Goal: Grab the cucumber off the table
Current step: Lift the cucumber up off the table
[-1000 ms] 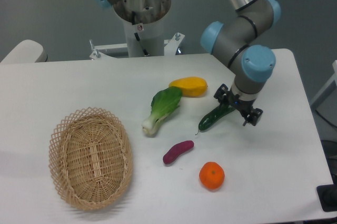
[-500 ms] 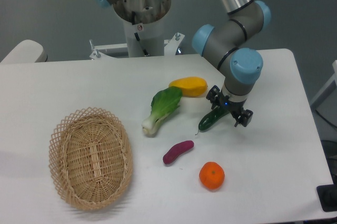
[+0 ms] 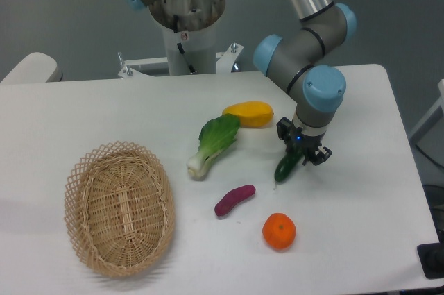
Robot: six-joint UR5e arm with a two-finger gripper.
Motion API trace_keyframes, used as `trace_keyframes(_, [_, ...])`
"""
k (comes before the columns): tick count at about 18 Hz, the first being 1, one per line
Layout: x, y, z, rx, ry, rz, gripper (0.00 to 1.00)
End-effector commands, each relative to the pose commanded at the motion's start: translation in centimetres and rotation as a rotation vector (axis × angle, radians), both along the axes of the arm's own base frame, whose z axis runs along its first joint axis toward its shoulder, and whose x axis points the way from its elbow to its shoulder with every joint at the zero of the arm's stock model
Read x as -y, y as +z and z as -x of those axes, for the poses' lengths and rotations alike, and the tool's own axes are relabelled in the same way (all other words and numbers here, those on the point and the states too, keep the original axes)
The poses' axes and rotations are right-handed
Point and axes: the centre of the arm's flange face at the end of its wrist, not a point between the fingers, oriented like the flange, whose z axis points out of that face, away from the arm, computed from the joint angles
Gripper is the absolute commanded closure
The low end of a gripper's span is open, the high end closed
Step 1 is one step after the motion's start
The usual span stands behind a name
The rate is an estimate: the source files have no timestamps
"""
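Camera view, fixed and looking down across the white worktop point(image 3: 104, 111): the gripper point(image 3: 300, 150) points downward from the arm's blue-capped wrist, its two dark fingers clamped on the upper end of the cucumber point(image 3: 286, 166). The cucumber hangs steeply tilted, its lower tip pointing toward the camera; whether that tip touches the worktop I cannot tell.

Just beyond and to the left of the gripper lies a yellow mango point(image 3: 248, 114), near it but apart. Further left of the gripper, the bok choy point(image 3: 213, 144) lies slantwise, its leafy top just beside the mango and its white stem end toward the camera. Nearer the camera and to the gripper's left sits the purple sweet potato point(image 3: 234, 199), near the cucumber's lower tip with bare worktop between them. An orange point(image 3: 279, 231) rests nearer the camera still, almost directly below the gripper in the picture and well clear of it. Far to the left, well apart from everything else, stands an oval wicker basket point(image 3: 118, 208).

To the right of the gripper the worktop runs bare to its right edge, which slants down past the rounded far corner. Bare surface also lies between the orange and the near edge.
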Motion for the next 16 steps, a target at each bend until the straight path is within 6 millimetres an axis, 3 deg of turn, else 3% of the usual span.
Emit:
trace_keyframes(2, [0.1,0.1,0.1,-0.001,-0.002,0.001,0.83])
trace_keyframes(9, [-0.6,2.1,1.5,-0.038,-0.003,-0.017,0.88])
trace_keyframes(11, [-1.4,4.3,2.7,-0.053,-0.020,-0.023,0.88])
trace_keyframes(16, [-3.3,12.3,7.7,-0.063,-0.093,-0.025,0.87])
